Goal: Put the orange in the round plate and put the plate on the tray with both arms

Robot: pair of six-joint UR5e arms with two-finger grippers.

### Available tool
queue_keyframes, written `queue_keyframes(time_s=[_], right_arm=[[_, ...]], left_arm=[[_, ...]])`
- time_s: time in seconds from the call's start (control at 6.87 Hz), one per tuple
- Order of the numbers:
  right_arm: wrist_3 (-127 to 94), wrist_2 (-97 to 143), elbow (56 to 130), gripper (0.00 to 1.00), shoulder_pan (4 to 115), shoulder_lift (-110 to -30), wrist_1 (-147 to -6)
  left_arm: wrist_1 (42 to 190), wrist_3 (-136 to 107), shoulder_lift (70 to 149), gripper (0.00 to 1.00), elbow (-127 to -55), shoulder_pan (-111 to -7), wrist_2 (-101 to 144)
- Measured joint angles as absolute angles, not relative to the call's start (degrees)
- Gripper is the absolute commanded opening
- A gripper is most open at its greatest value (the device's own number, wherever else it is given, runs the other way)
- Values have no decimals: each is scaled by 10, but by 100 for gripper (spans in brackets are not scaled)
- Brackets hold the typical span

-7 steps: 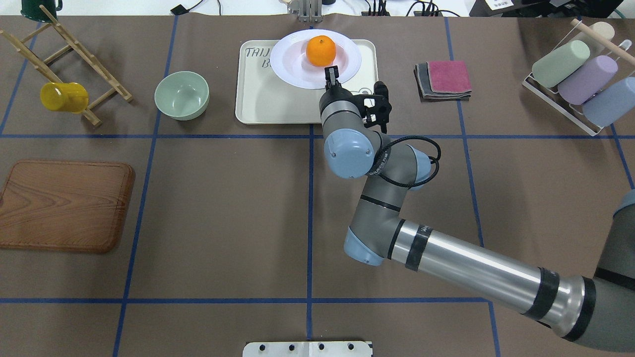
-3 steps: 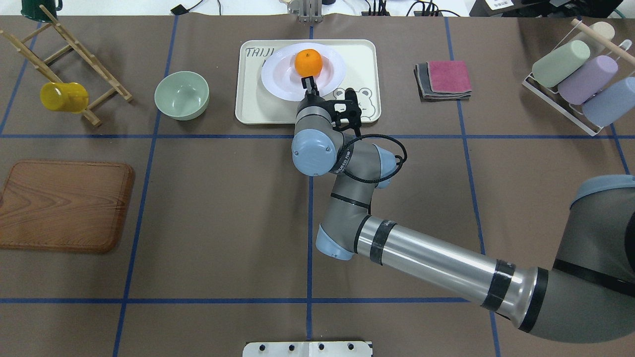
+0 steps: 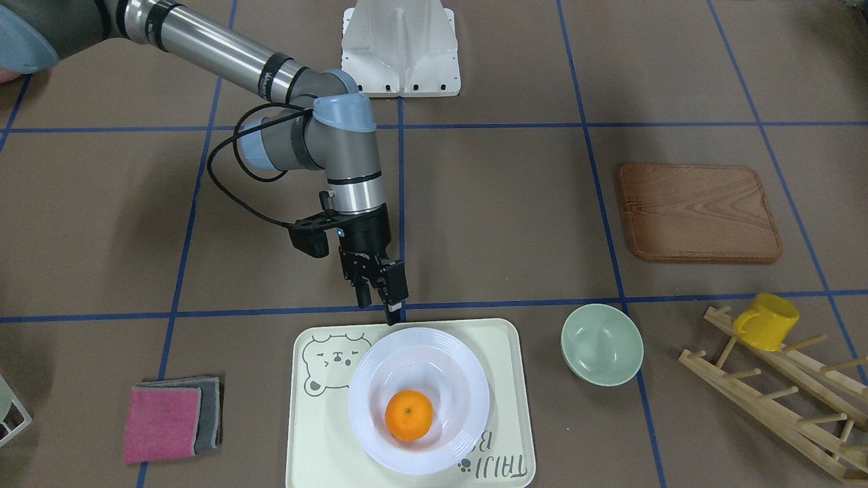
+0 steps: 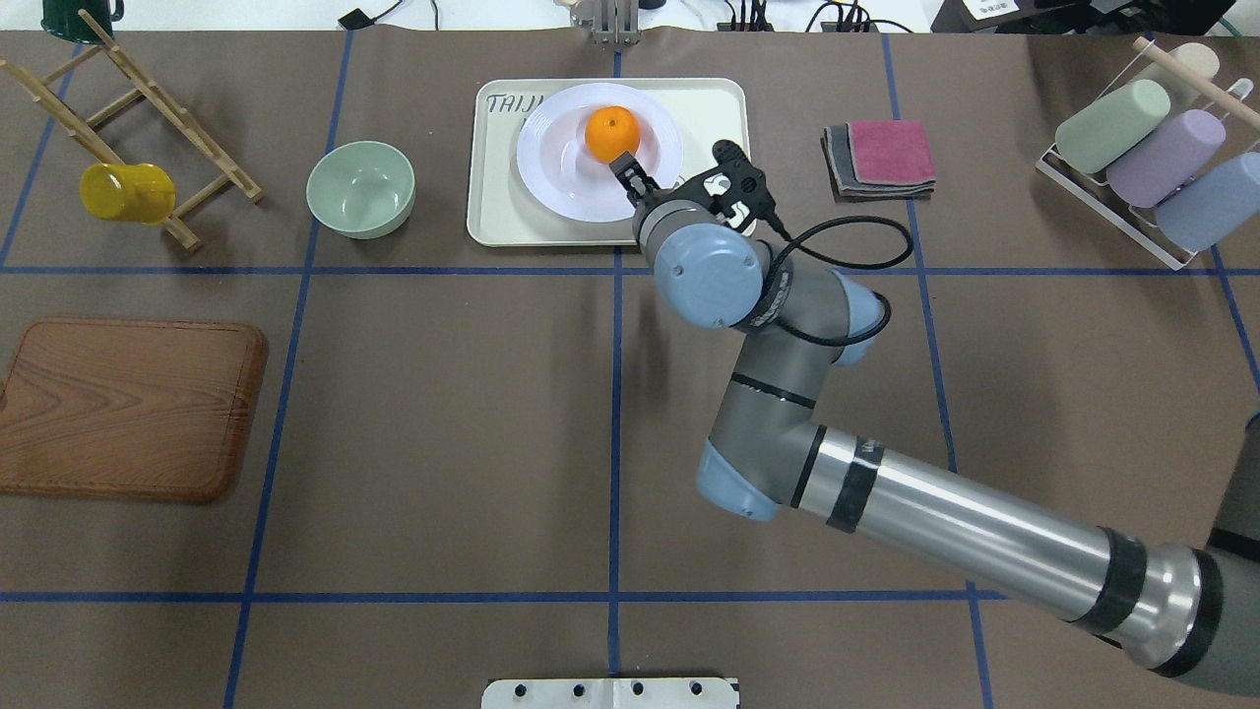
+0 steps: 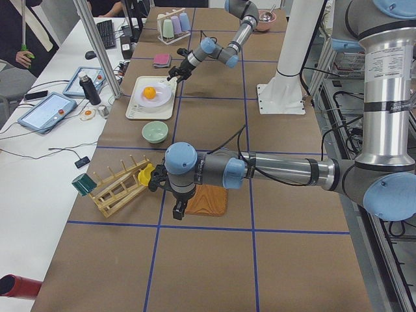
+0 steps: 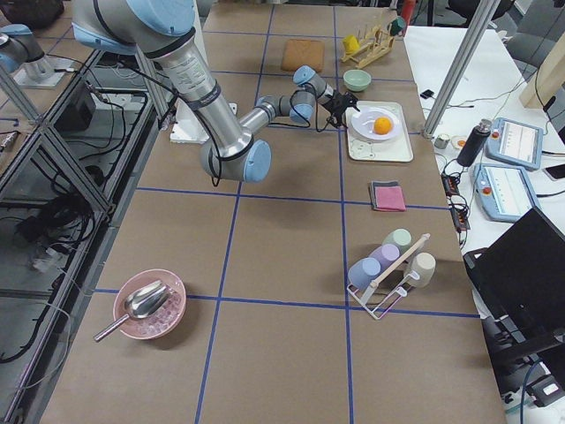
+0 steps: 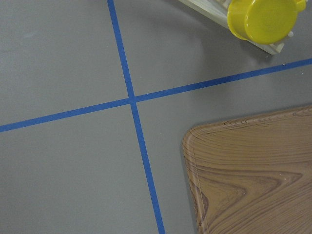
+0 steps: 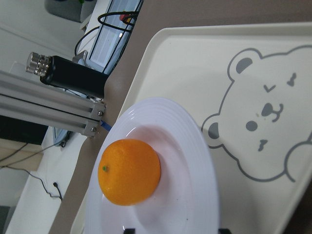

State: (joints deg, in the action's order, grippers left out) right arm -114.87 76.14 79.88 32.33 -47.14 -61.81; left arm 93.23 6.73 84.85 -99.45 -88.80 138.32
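The orange (image 4: 610,133) lies in the white round plate (image 4: 551,167), which rests on the cream bear tray (image 4: 502,217) at the table's far middle. My right gripper (image 4: 630,175) hovers at the plate's robot-side rim. In the right wrist view the two fingertips stand wide apart at the bottom edge, so it is open, with the orange (image 8: 129,171) just ahead. From the front, the right gripper (image 3: 380,308) sits just short of the plate (image 3: 475,379). The left gripper (image 5: 178,211) points down by the wooden board. I cannot tell whether it is open or shut.
A pale-green bowl (image 4: 360,189) stands left of the tray. Further left is a wooden rack with a yellow mug (image 4: 128,192). A brown wooden board (image 4: 128,409) lies at the near left. Folded cloths (image 4: 881,158) and a rack of cups (image 4: 1142,148) are on the right.
The plate with the orange came down and moved left to the tray's middle, then stayed there. The right wrist swung to the right and the gripper let go of the rim.
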Motion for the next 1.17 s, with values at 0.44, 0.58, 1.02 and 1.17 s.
queue_keyframes(time_s=[0.44, 0.58, 1.02, 1.17], right_arm=[[-844, 1024, 958, 100, 493, -556, -814], [-718, 1098, 972, 100, 559, -599, -830], [-319, 1231, 976, 100, 743, -758, -839], [-198, 1243, 974, 100, 794, -817, -839]], left_arm=[[931, 52, 823, 99, -1012, -896, 1384], [929, 53, 811, 99, -1024, -897, 1383], [926, 56, 786, 99, -1057, -896, 1381], [926, 56, 783, 99, -1060, -895, 1380]])
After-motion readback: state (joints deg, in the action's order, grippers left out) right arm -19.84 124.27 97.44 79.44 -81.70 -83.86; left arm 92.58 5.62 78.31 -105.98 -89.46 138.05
